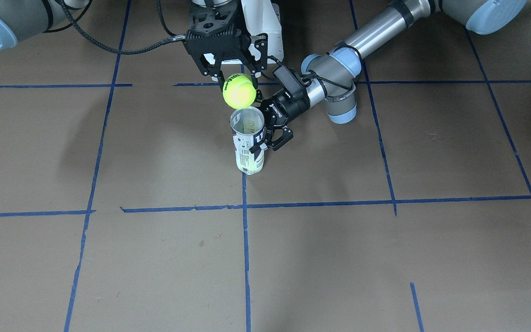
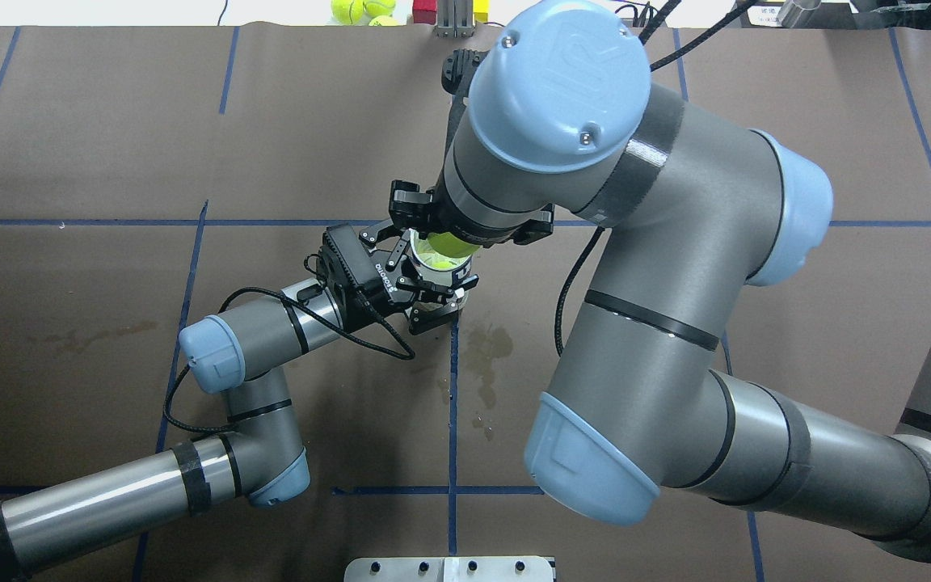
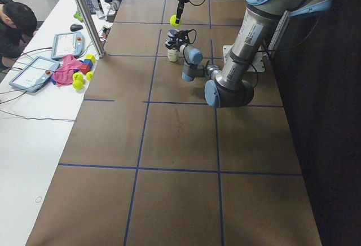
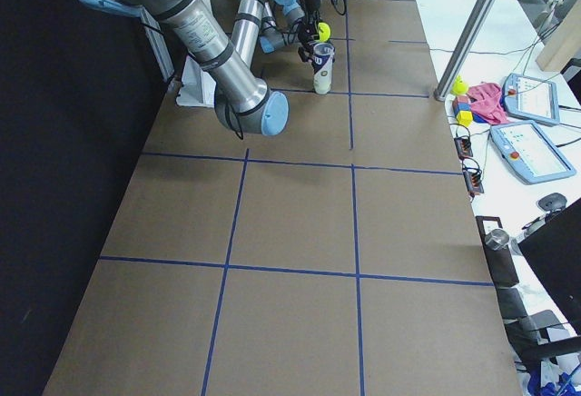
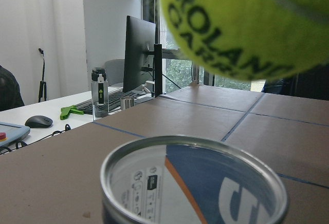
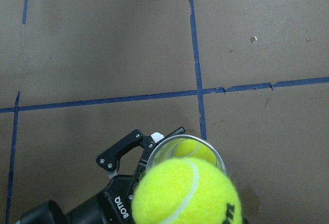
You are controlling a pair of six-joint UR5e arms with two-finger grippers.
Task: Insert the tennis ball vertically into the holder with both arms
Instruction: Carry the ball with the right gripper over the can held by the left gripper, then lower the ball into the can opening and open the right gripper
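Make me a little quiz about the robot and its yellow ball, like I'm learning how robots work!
1. True or false: the holder is lying on its side on the table.
2. What is the right gripper holding? A) a tennis ball B) a cup C) nothing
3. Fill in the word: the ball hangs just ___ the holder's open top.

Key
1. False: it stands upright, gripped by the left gripper.
2. A
3. above
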